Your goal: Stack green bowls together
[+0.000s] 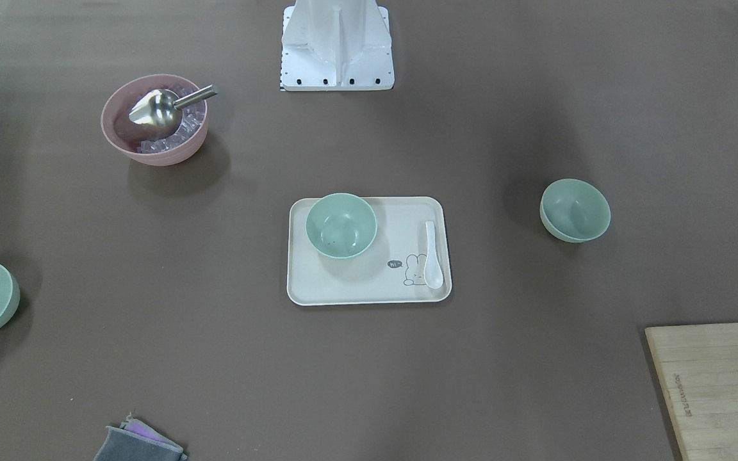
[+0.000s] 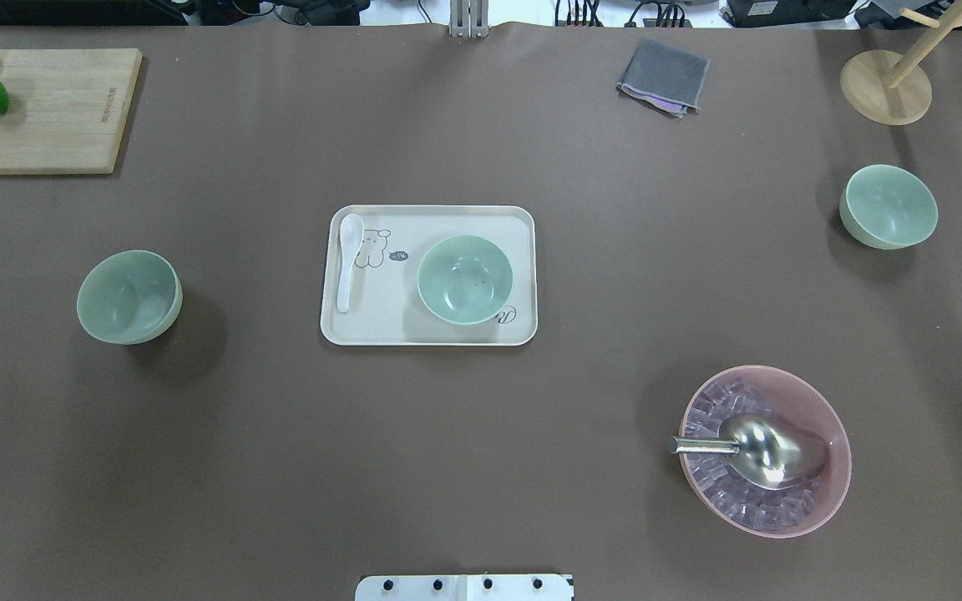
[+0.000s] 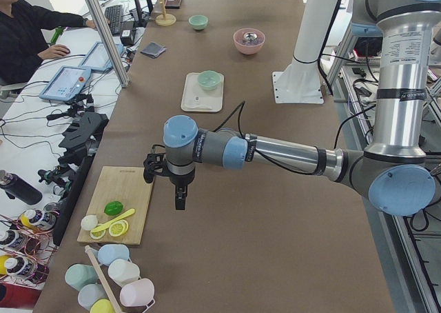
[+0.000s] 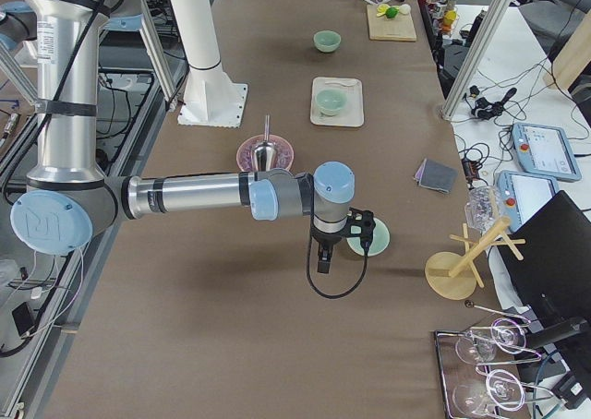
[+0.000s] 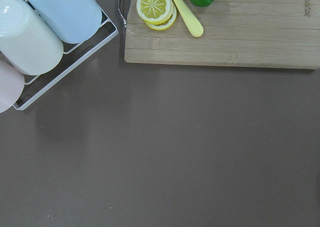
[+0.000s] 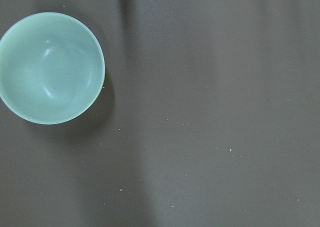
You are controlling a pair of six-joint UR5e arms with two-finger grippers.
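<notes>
Three pale green bowls stand apart. One bowl [image 2: 464, 279] sits on a cream tray [image 2: 431, 334] at mid-table. One bowl [image 2: 129, 297] stands at the left and one bowl [image 2: 888, 206] at the far right. My left gripper [image 3: 180, 203] hangs over bare table near the cutting board; I cannot tell whether it is open or shut. My right gripper [image 4: 321, 263] hangs just beside the right bowl [image 4: 373, 238], which also shows in the right wrist view [image 6: 51, 68]. I cannot tell whether it is open or shut. Neither gripper shows in the overhead or wrist views.
A pink bowl [image 2: 765, 451] with ice and a metal scoop stands at the near right. A white spoon [image 2: 347, 260] lies on the tray. A cutting board [image 2: 47, 117] with lime and lemon lies far left, beside a cup rack [image 5: 45, 32]. A grey cloth [image 2: 663, 77] and a wooden stand [image 2: 886, 88] stand at the far edge.
</notes>
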